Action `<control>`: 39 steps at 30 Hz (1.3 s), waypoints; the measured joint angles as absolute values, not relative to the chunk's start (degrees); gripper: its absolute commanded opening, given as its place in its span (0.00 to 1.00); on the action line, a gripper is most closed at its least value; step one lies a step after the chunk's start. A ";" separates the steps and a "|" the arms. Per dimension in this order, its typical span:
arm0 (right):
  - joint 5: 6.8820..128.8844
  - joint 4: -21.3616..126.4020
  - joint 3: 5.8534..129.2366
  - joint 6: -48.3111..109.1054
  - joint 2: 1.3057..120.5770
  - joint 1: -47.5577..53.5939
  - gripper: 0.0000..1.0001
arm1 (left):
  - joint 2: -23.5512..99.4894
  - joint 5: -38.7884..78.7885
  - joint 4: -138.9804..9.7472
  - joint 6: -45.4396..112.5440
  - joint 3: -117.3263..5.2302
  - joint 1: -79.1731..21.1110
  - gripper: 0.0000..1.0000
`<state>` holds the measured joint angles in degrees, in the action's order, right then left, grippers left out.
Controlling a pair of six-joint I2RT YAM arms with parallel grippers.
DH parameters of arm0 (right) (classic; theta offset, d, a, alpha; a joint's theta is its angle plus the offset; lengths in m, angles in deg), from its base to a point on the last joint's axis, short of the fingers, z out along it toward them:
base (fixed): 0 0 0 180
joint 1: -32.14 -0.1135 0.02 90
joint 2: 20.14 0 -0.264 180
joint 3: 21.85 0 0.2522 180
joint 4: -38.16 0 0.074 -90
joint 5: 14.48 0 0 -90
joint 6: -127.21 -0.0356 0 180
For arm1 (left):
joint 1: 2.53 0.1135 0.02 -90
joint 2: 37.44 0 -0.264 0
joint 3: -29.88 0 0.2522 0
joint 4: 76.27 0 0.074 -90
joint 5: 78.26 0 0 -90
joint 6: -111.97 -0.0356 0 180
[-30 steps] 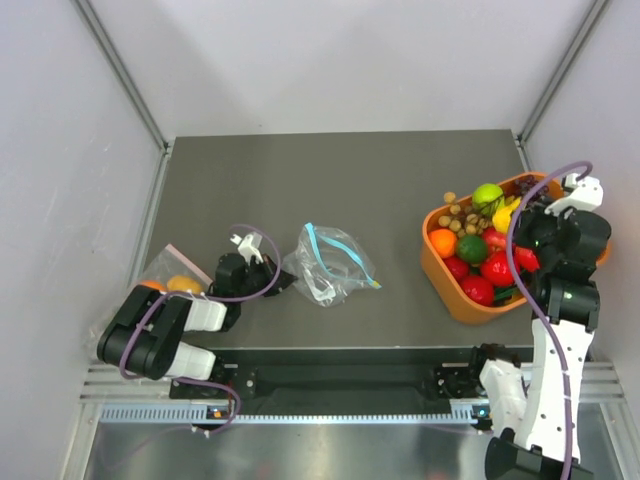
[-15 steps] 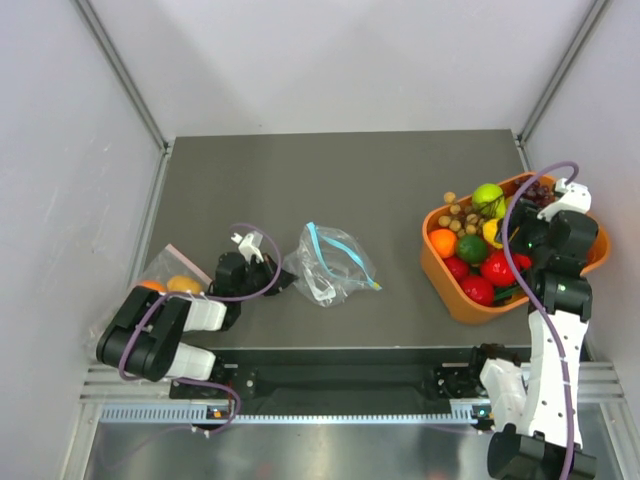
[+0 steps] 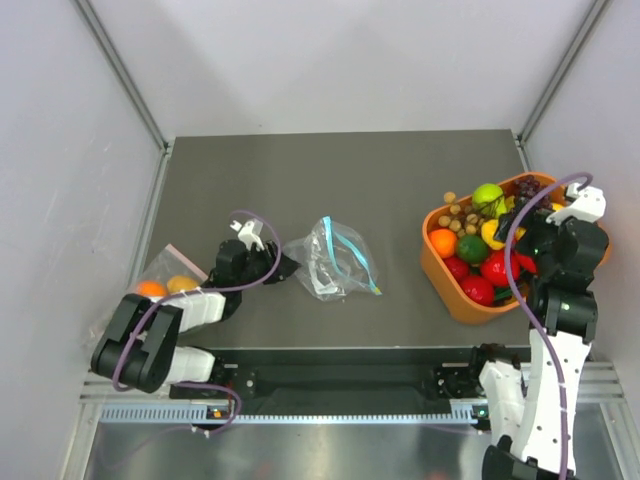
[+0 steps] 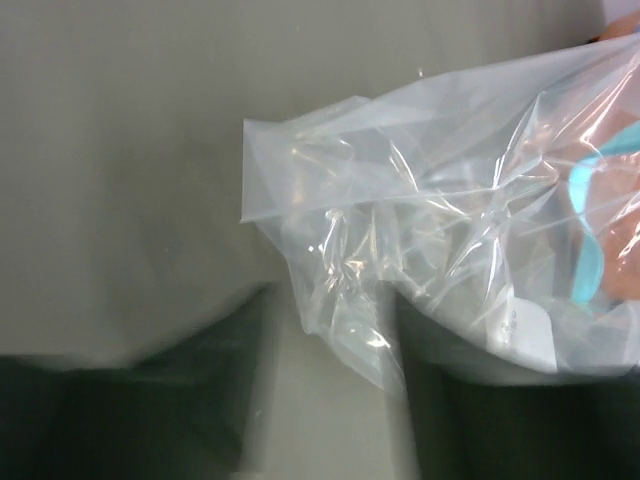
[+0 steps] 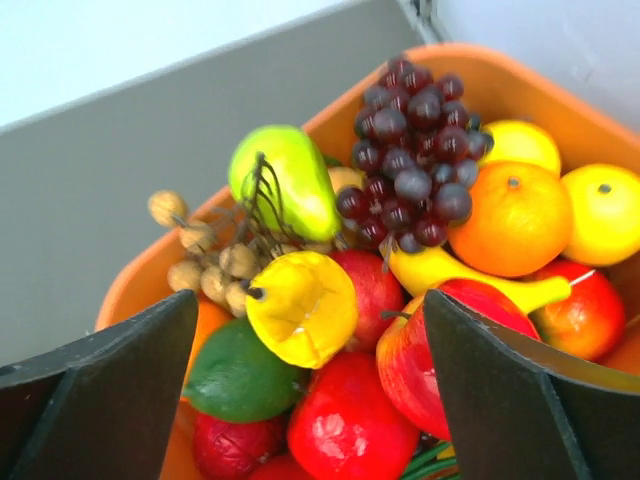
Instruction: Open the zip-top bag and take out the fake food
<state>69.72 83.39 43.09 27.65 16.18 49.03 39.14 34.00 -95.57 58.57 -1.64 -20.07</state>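
The zip-top bag (image 3: 335, 262) lies crumpled on the dark table, its teal-blue strip (image 3: 345, 258) facing up, and nothing coloured shows inside it. My left gripper (image 3: 282, 268) is open at the bag's left edge. In the left wrist view a loose corner of the bag (image 4: 350, 330) hangs between the spread fingers (image 4: 130, 400). The fake food sits in an orange bowl (image 3: 432, 262): a yellow fruit (image 5: 300, 305), purple grapes (image 5: 415, 150), a lime-green fruit (image 5: 285, 180) and a red apple (image 5: 450, 360). My right gripper (image 5: 310, 300) hovers open over them, holding nothing.
A second clear bag with a pinkish edge strip (image 3: 185, 258) lies at the table's left edge with two orange fruits (image 3: 166, 287) inside. White walls enclose the table on three sides. The bowl also holds oranges (image 5: 515, 215), a banana and a cluster of brown nuts (image 5: 215, 265).
Both grippers opened. The left one let go of the zip-top bag, which shifted and turned on the table. The right one opened over the bowl and drew back slightly.
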 measured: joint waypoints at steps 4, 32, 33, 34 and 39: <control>68.19 83.39 45.67 27.61 12.81 49.03 0.98 | 36.73 32.56 -90.44 56.91 -3.74 -20.03 0.99; 64.83 76.79 50.96 26.01 22.30 18.36 1.00 | 6.16 -3.51 -36.21 42.81 -42.18 -20.03 0.99; 65.81 76.74 50.96 26.05 22.65 17.45 1.00 | 5.98 -3.86 -35.49 42.59 -42.77 -20.03 0.99; 67.01 76.77 50.96 26.08 22.91 16.70 1.00 | 5.79 -4.27 -34.59 42.16 -43.43 -20.03 0.99; 69.94 76.61 51.02 26.16 23.00 15.28 1.00 | 5.28 -5.98 -31.33 40.82 -45.46 -20.03 0.99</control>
<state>69.94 76.61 51.02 26.16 23.00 15.28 5.28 -5.98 -31.33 40.82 -45.46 -20.03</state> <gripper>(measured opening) 0.995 0.991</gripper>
